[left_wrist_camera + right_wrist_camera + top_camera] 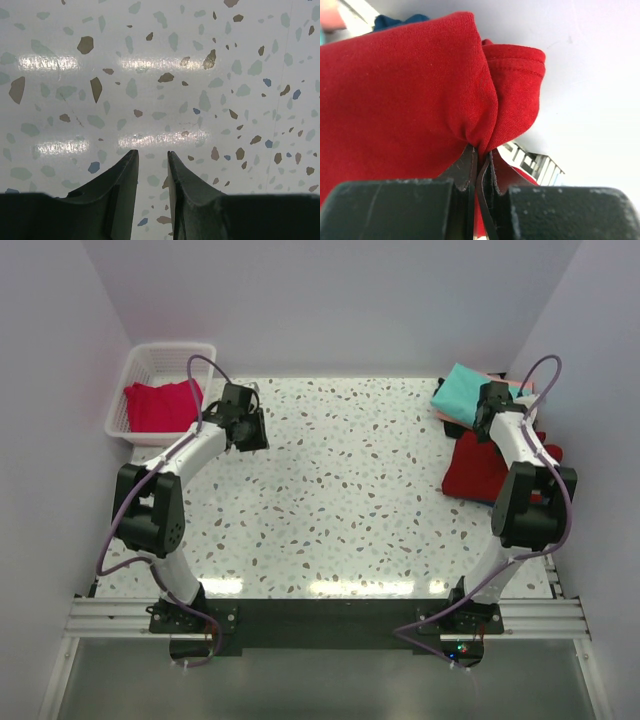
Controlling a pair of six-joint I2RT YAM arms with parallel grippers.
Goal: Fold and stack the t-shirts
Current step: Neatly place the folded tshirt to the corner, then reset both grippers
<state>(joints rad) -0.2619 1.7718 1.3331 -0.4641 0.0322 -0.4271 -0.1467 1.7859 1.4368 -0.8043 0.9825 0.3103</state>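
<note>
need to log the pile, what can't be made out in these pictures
1. Top view: fingertips of the right gripper, hidden under its own wrist; only the right wrist view shows it pinching the dark red t-shirt.
2. Top view: whatever lies under the teal t-shirt, covered by it and the right arm.
3. Right wrist view: navy cloth, mostly behind the red shirt.
4. Top view: anything beneath the pinkish-red t-shirt in the basket.

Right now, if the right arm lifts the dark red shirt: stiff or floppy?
Likely floppy: the dark red shirt bunches into soft folds where the right gripper pinches it. Probably light, since the cloth looks thin. The unpinched rest would likely drape and trail.
</note>
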